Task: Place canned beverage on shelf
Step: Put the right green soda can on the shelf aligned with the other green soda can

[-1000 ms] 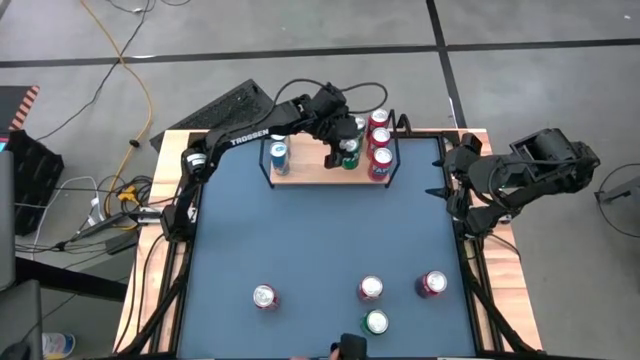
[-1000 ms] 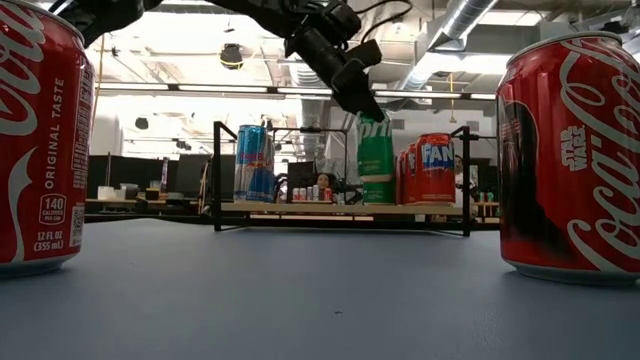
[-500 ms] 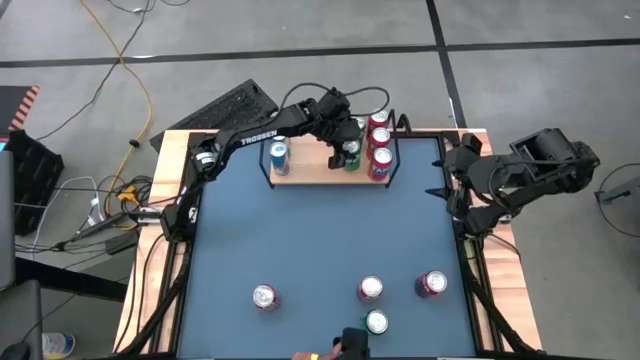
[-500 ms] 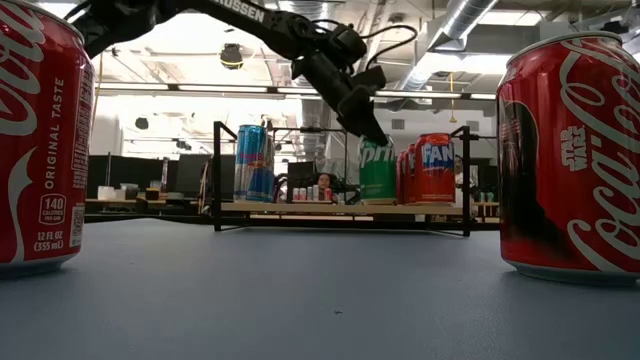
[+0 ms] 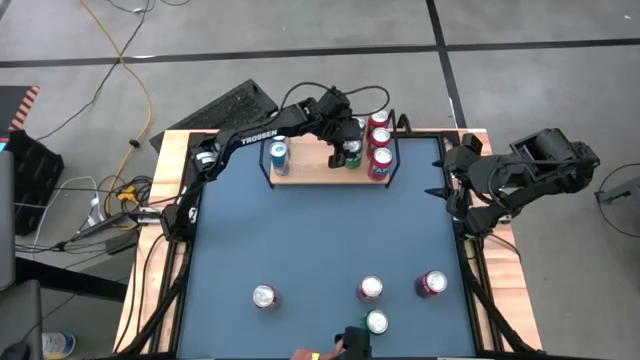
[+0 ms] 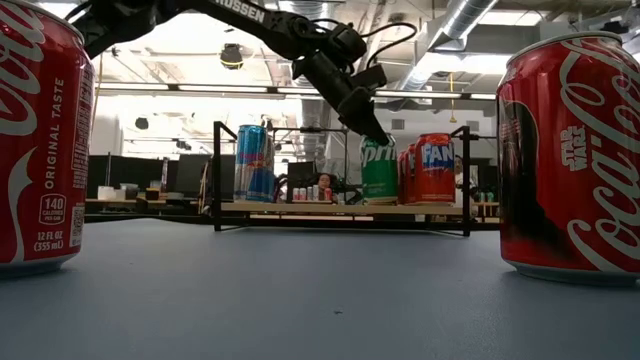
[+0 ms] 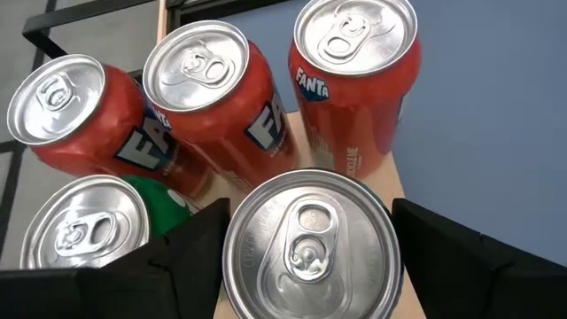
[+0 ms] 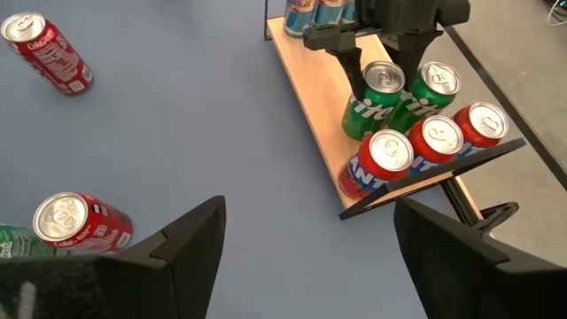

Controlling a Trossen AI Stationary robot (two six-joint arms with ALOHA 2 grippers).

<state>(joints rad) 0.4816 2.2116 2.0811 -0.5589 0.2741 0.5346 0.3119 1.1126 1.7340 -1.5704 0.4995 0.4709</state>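
The left gripper (image 5: 349, 152) has come down since a second ago, and the green can (image 6: 378, 171) it carried up in the air now stands on the shelf (image 5: 310, 170), just beside the three red cans (image 5: 378, 142). Its fingers (image 7: 190, 257) are on both sides of the green can's top, but I cannot tell if they are squeezing it or have let go; a blue can (image 5: 279, 156) stands at the other end of the shelf. The right gripper (image 5: 447, 178) waits at the right edge of the table (image 5: 320, 240) with its fingers spread wide and nothing in them, and four more cans (image 5: 371, 290) stand at the near end of the table.
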